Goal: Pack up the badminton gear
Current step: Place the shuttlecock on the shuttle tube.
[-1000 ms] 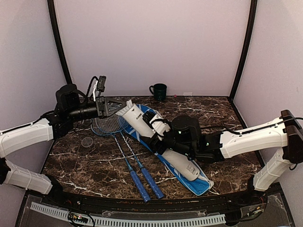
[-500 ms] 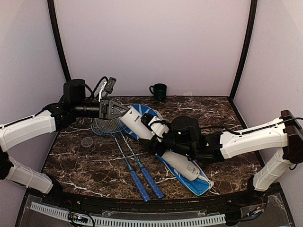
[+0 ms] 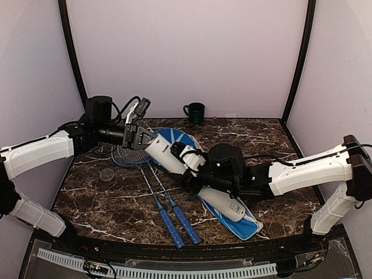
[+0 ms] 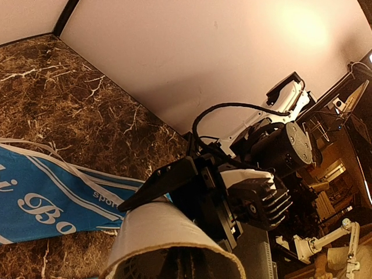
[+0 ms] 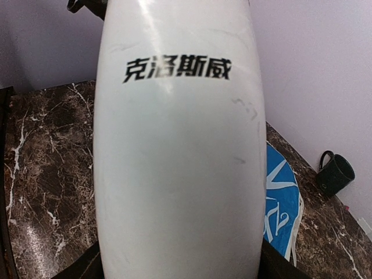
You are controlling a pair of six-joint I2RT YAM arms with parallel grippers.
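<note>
The white tube (image 3: pixel 174 157) slants over the blue cover (image 3: pixel 250 226), with the right arm's jaws spread wide round its middle. Looks like light cardboard, slick and easy to crush, so a gentle mid-body hold seems right. The left arm's jaws are shut tight at the tube's open end — can't tell if they're holding anything. The rackets (image 3: pixel 168 212) lie just left of the cover and the mug (image 3: pixel 195 111) sits well behind it — neither's in the way.

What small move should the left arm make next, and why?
Probably ease the left gripper slightly deeper into the white tube: its shut tips sit at the open mouth, and the right gripper holds the tube tilted above the blue cover.
</note>
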